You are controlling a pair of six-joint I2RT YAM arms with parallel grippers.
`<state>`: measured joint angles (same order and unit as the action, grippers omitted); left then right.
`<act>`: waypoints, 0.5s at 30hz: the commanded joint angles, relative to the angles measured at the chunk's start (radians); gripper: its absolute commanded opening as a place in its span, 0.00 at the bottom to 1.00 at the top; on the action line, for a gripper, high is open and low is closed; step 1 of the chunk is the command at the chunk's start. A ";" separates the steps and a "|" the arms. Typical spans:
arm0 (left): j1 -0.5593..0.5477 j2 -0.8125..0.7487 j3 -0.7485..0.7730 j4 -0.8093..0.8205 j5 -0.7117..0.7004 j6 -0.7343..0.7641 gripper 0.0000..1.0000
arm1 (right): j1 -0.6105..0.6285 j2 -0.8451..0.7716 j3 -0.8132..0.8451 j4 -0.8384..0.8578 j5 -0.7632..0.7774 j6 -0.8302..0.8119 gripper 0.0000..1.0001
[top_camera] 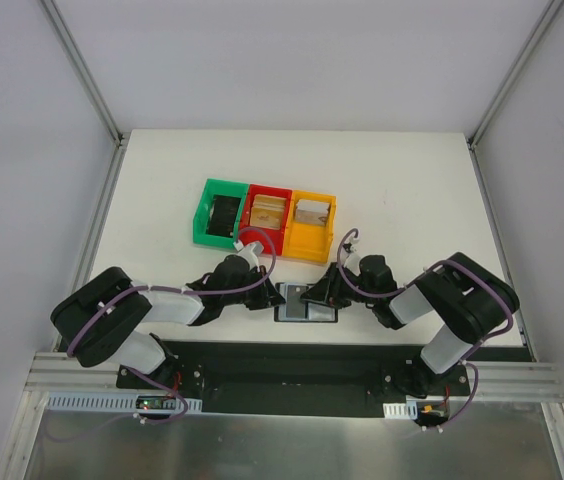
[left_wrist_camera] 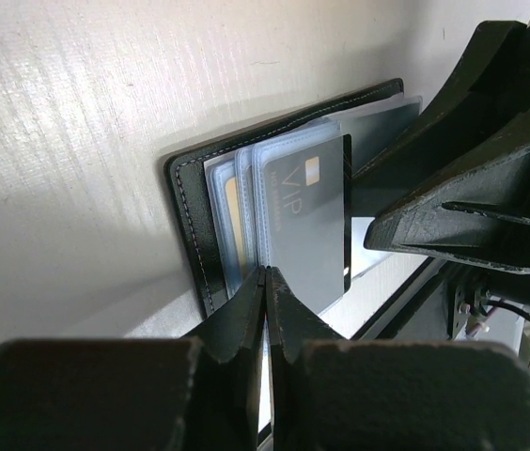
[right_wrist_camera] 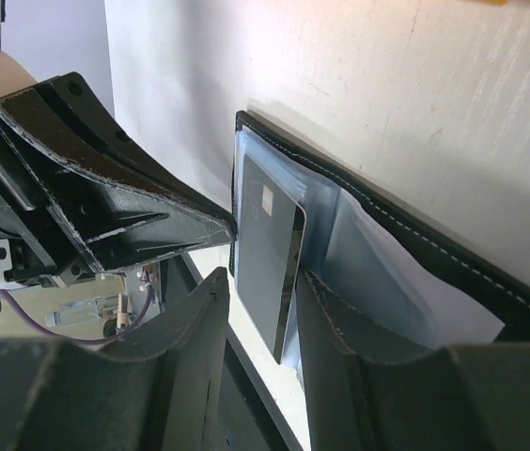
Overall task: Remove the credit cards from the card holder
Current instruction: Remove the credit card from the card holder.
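Observation:
The black card holder [top_camera: 307,303] lies open near the table's front edge, its clear sleeves fanned up [left_wrist_camera: 246,197]. A grey credit card [right_wrist_camera: 270,249] with a gold chip stands partly out of a sleeve. It also shows as the grey credit card [left_wrist_camera: 307,225] in the left wrist view, where a tan card [left_wrist_camera: 232,211] sits in a sleeve behind it. My right gripper [right_wrist_camera: 263,274] is open with its fingers either side of the grey card. A gap shows at its left finger [right_wrist_camera: 194,319]. My left gripper [left_wrist_camera: 265,272] is shut, its tips at the sleeves' near edge; whether a sleeve is pinched does not show.
Green [top_camera: 220,212], red [top_camera: 267,215] and orange [top_camera: 313,222] bins stand in a row just behind the card holder. The green one holds a dark item, the other two flat tan items. Both grippers [top_camera: 270,297] [top_camera: 325,290] crowd the card holder from left and right.

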<state>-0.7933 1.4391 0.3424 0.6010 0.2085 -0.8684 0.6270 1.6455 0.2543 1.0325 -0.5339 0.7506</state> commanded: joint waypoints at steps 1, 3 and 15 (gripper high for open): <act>-0.015 0.017 0.007 -0.102 -0.055 0.048 0.00 | 0.020 -0.010 0.016 -0.005 -0.083 -0.016 0.37; -0.014 0.024 0.007 -0.098 -0.049 0.046 0.00 | 0.020 -0.006 0.014 0.003 -0.083 -0.011 0.37; -0.015 0.052 0.001 -0.061 -0.031 0.028 0.00 | 0.020 0.028 0.016 0.109 -0.086 0.047 0.30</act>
<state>-0.7929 1.4460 0.3473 0.6003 0.2085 -0.8646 0.6266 1.6573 0.2543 1.0416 -0.5453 0.7597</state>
